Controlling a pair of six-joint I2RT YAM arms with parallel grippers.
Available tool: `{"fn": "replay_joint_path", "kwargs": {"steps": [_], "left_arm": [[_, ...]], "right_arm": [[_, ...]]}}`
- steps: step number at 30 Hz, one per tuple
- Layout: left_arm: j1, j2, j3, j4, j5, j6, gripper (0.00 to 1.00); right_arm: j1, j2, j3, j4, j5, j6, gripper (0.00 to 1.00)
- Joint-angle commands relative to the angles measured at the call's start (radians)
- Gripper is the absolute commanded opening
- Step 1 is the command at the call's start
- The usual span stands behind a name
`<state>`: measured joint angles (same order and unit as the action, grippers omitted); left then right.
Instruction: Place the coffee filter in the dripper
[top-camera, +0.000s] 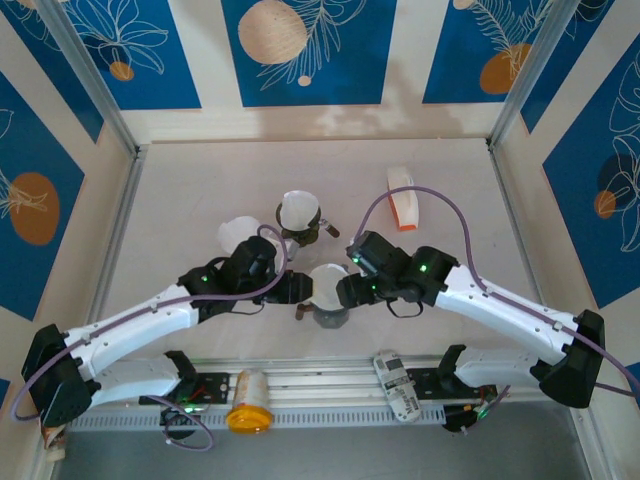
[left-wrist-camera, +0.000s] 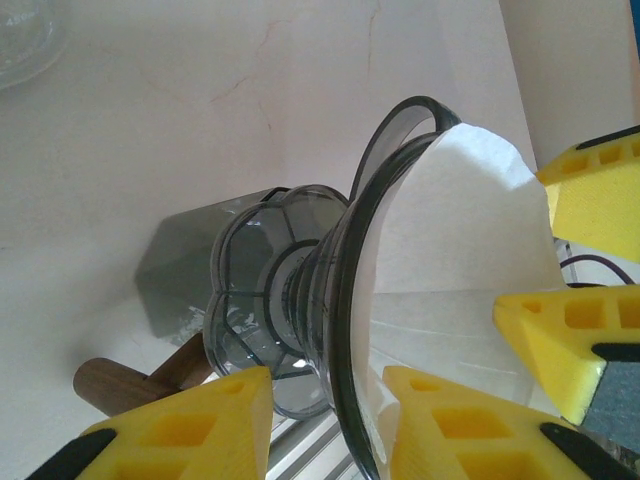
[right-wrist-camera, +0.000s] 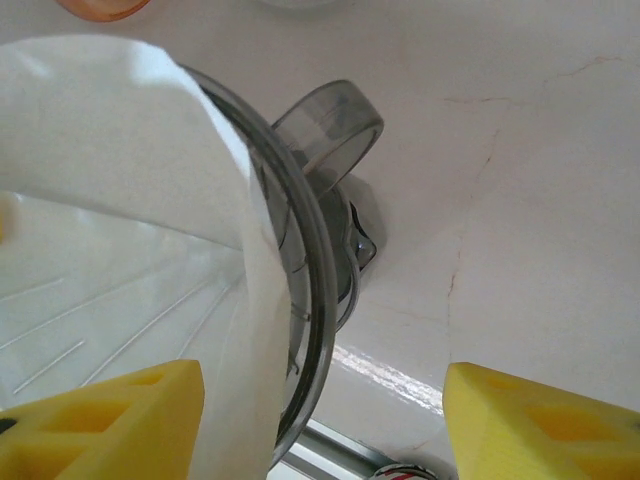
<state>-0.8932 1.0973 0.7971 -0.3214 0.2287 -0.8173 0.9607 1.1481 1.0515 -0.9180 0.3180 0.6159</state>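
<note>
The smoky clear dripper (top-camera: 331, 312) stands at the table's near middle, between both grippers. The white coffee filter (top-camera: 327, 283) sits inside its cone. In the left wrist view the filter (left-wrist-camera: 450, 230) lines the dripper (left-wrist-camera: 270, 300) and sticks out above the rim. My left gripper (left-wrist-camera: 328, 372) straddles that rim, one finger against the paper inside and the other outside with a visible gap, so it is partly open. My right gripper (right-wrist-camera: 320, 368) is open wide across the opposite rim (right-wrist-camera: 310, 290), one finger inside the filter (right-wrist-camera: 110, 130) and one well outside. From above, the left gripper (top-camera: 290, 290) and the right gripper (top-camera: 345, 292) flank the dripper.
A second cone holding a white filter (top-camera: 298, 212) stands on a dark stand just behind. Left of it is a white cup-like thing (top-camera: 238, 233). A white and orange object (top-camera: 402, 197) lies at the back right. An orange-lidded jar (top-camera: 247, 400) and a bottle (top-camera: 397, 385) lie on the near rail.
</note>
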Motion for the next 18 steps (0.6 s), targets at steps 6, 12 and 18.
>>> {"fn": "replay_joint_path", "kwargs": {"steps": [6,12,18], "left_arm": [[-0.007,0.003,-0.001,0.002,0.004,0.006,0.35],[-0.007,-0.005,-0.003,0.0,-0.008,-0.003,0.45],[-0.007,-0.026,0.007,-0.004,-0.02,-0.005,0.56]], "right_arm": [[0.013,-0.043,-0.017,-0.021,0.033,0.034,0.65],[0.016,-0.105,0.031,-0.016,0.104,0.016,0.68],[0.016,-0.127,0.044,-0.028,0.128,0.025,0.68]]}}
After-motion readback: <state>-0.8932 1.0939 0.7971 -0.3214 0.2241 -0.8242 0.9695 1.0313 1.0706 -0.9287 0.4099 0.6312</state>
